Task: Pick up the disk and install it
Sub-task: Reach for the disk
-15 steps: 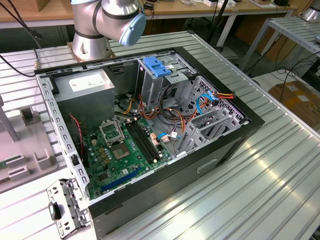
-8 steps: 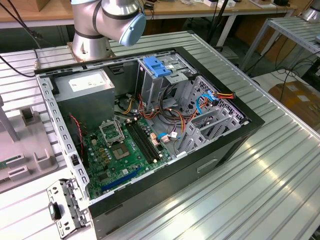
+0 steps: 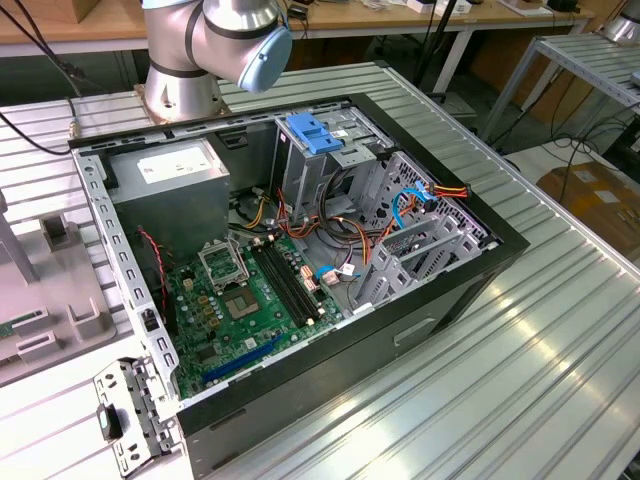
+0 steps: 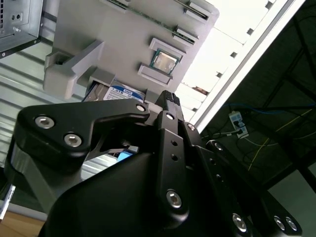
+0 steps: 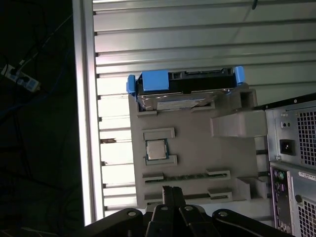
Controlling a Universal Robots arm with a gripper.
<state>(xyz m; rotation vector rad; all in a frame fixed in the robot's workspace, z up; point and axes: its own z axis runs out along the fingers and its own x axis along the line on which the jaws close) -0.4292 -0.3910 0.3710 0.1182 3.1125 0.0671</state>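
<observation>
In the first wrist view our gripper (image 5: 168,189) hovers above the grey holder (image 5: 197,148), fingers pressed together on nothing; the disk (image 5: 183,93) sits at the holder's far end, well apart, long axis across the holder's width

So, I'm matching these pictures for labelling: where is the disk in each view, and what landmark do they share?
First wrist view: the disk at one end of the grey holder.
Second wrist view: the disk's label shows at the holder's edge.
Exterior view: I cannot make the disk out.
Shared landmark: the grey holder, at the exterior view's left edge.
</observation>
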